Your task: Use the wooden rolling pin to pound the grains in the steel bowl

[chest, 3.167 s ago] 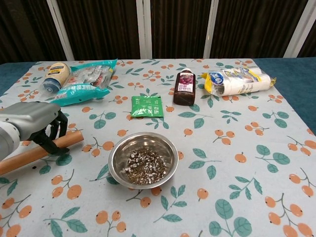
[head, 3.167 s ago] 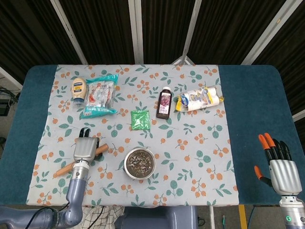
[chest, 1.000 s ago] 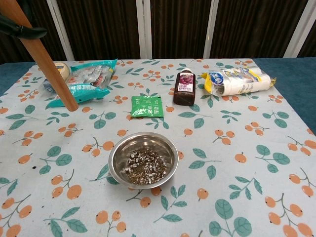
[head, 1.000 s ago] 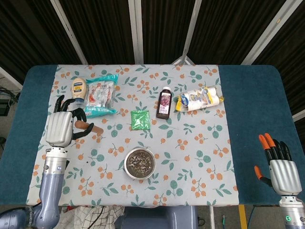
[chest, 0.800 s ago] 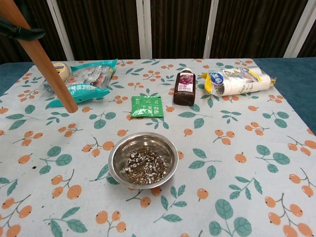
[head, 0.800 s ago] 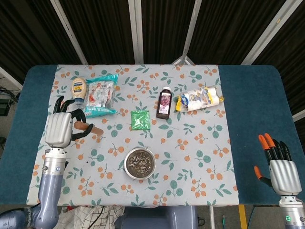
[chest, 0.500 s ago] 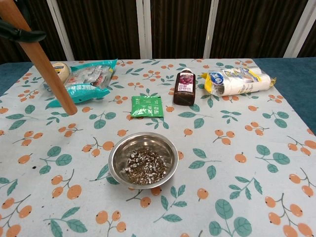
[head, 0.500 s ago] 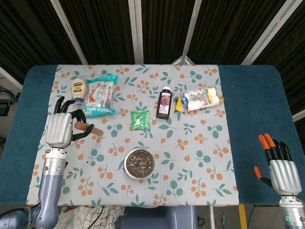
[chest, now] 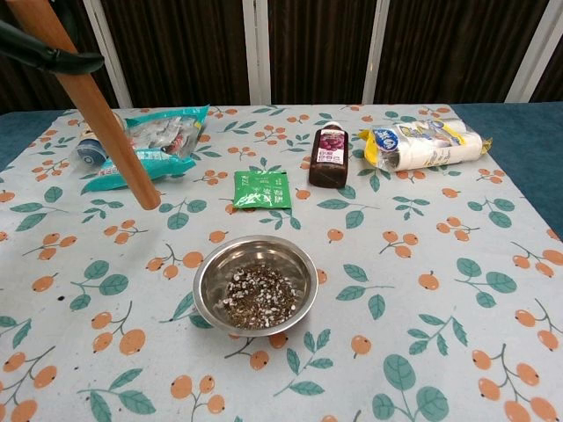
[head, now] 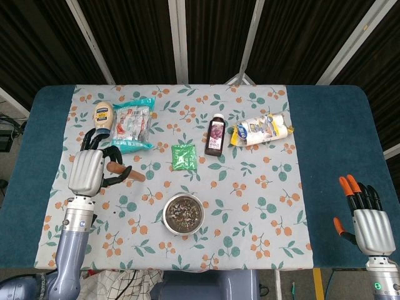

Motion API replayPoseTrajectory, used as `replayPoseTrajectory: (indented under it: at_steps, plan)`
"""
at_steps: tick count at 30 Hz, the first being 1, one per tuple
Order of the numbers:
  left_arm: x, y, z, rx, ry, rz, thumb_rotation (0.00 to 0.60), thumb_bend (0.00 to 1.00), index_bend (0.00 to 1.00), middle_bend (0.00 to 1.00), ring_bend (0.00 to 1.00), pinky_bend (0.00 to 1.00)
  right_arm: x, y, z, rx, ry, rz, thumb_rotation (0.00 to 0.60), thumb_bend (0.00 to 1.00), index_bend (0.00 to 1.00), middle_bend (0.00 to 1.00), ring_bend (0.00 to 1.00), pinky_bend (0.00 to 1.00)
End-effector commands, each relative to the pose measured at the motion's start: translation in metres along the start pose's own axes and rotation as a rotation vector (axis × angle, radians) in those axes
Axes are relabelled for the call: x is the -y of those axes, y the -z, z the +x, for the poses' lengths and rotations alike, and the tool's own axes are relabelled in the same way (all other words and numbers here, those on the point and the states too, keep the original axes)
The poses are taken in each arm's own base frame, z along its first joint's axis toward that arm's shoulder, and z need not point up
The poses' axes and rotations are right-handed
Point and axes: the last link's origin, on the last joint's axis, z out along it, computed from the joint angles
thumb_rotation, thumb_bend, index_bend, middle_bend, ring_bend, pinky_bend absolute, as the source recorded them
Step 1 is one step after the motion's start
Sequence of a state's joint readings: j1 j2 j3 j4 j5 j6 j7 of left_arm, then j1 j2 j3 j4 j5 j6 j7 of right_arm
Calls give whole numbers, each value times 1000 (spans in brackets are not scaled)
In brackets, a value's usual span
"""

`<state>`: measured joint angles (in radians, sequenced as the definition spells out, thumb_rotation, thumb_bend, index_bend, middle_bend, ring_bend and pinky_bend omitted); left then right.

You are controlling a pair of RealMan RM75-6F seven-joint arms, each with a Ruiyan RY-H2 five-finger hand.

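The left robot hand (head: 87,172) grips the wooden rolling pin (chest: 101,121) tilted above the worktop (head: 325,125), left of the steel bowl (head: 183,214) of grains (chest: 258,297), while the right robot hand (head: 367,225) rests spread, holding nothing.

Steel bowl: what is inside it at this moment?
The steel bowl holds a loose pile of dark and pale grains on its bottom. The wooden rolling pin is not in it. The bowl floor beneath the pile is covered.

A blue table (head: 331,137) under a floral cloth (head: 262,187) fronts dark curtains (chest: 317,44).
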<state>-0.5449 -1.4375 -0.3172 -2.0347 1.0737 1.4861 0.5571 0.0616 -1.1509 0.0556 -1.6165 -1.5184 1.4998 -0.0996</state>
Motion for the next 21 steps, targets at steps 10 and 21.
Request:
replayPoseTrajectory:
  at_steps: [10,21]
  plan:
    - [-48,-1,-2,33,65,-74,600,891,668,708,189,0,-1,0,0,-2,-2,-4,600,368,0,0,0,0]
    - [-79,8,-24,107,96,-114,600,893,668,708,189,0,-2,-1,1,1,-4,-13,600,369,0,0,0,0]
